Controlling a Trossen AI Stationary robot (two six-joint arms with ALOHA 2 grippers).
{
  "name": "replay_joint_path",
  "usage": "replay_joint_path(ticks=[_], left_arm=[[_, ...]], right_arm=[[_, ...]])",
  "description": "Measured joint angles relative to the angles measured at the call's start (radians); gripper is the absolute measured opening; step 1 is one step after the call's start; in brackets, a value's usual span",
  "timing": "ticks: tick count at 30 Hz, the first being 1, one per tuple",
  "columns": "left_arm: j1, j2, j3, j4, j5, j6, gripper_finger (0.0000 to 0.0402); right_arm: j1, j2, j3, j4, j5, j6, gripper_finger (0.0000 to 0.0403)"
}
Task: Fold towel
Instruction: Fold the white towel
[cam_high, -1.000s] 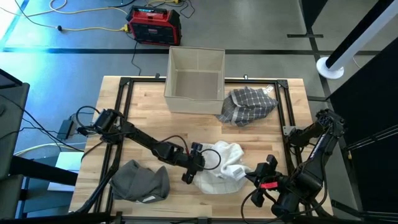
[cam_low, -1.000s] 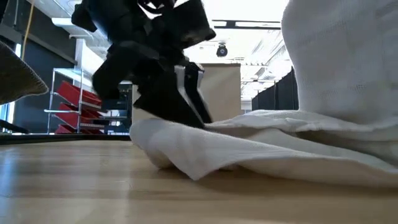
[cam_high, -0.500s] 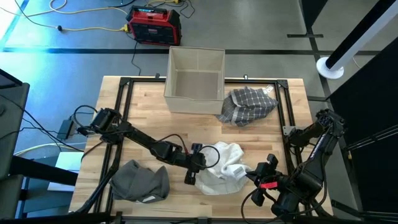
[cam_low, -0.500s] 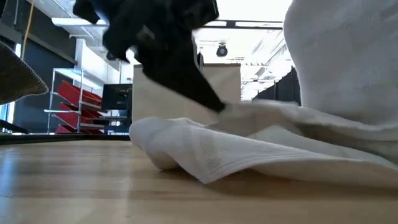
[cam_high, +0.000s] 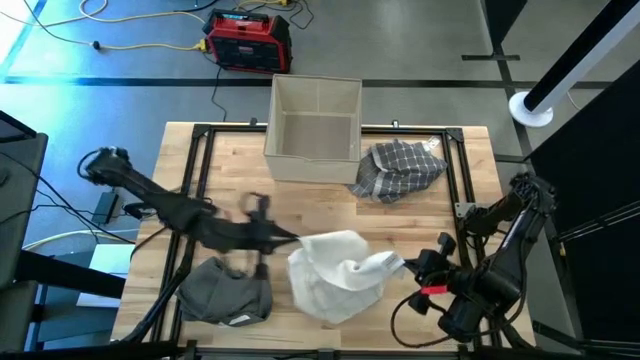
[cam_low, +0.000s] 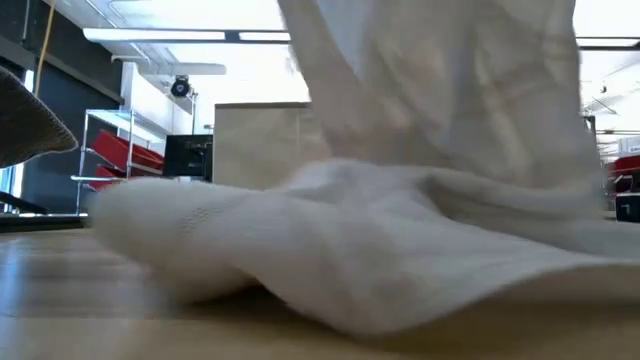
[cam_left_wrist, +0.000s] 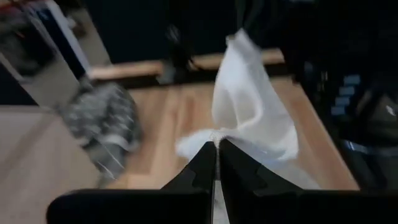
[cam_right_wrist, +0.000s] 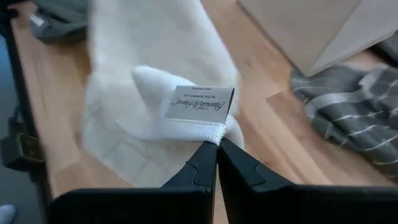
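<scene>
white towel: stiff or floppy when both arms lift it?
Likely floppy: the white towel sags in folds between the left gripper and right gripper. Probably light; pinched corners carry part of it. The bunched middle may drag on the table.

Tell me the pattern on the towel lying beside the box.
The towel is dark grey with thin pale stripes crossing in a check; the right wrist view shows it best.

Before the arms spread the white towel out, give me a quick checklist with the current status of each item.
1. Left pincer shut on white towel: ok.
2. Right pincer shut on the towel's labelled corner: ok.
3. Towel spread flat: not ok, bunched between the pincers.
4. Grey cloth apart from towel: ok.
5. Checked cloth apart from towel: ok.
6. Other towel corners free: cannot tell.
</scene>
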Motion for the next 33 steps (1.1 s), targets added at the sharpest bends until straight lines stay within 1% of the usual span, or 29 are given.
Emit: replay_joint_path(ticks=[3,5,7,11,14,15,17,19,21,24,25,26,33], left_arm=[[-0.082,-0.075,0.003,-0.006,-0.131,-0.001,0.0003],[-0.133,-0.096,0.018,-0.025,-0.203,-0.027,0.0003],[-0.150,-0.076,0.017,-0.129,-0.176,-0.140,0.0003],[-0.183,-0.035,0.015,-0.341,-0.116,-0.369,0.0003],[-0.207,-0.003,0.012,-0.501,-0.069,-0.540,0.0003],[-0.208,0.021,0.003,-0.542,-0.040,-0.594,0.0003],[-0.208,0.075,-0.020,-0.597,0.023,-0.663,0.0003],[-0.204,0.127,-0.054,-0.619,0.092,-0.701,0.0003],[-0.190,0.169,-0.089,-0.617,0.154,-0.715,0.0003],[-0.162,0.217,-0.141,-0.609,0.248,-0.736,0.0003],[-0.154,0.231,-0.151,-0.611,0.276,-0.741,0.0003],[-0.147,0.239,-0.157,-0.610,0.297,-0.740,0.0003],[-0.126,0.248,-0.155,-0.582,0.308,-0.741,0.0003]], right_arm=[[-0.009,-0.006,-0.025,0.044,-0.066,-0.034,0.0000],[-0.013,-0.008,-0.057,0.087,-0.096,-0.050,0.0000],[-0.013,-0.008,-0.145,0.183,-0.096,-0.038,0.0000],[-0.044,-0.008,-0.351,0.498,-0.136,-0.037,0.0000],[-0.084,-0.008,-0.490,0.709,-0.142,-0.037,0.0000],[-0.100,-0.008,-0.526,0.743,-0.142,-0.023,0.0000],[-0.133,-0.007,-0.565,0.757,-0.174,0.027,0.0000],[-0.162,-0.007,-0.582,0.752,-0.229,0.059,0.0003],[-0.190,-0.007,-0.599,0.755,-0.306,0.072,0.0015],[-0.238,-0.007,-0.610,0.779,-0.441,0.110,0.0048],[-0.250,-0.007,-0.613,0.794,-0.473,0.117,0.0062],[-0.252,-0.007,-0.613,0.808,-0.483,0.124,0.0075],[-0.267,-0.007,-0.617,0.909,-0.549,0.167,0.0167]])
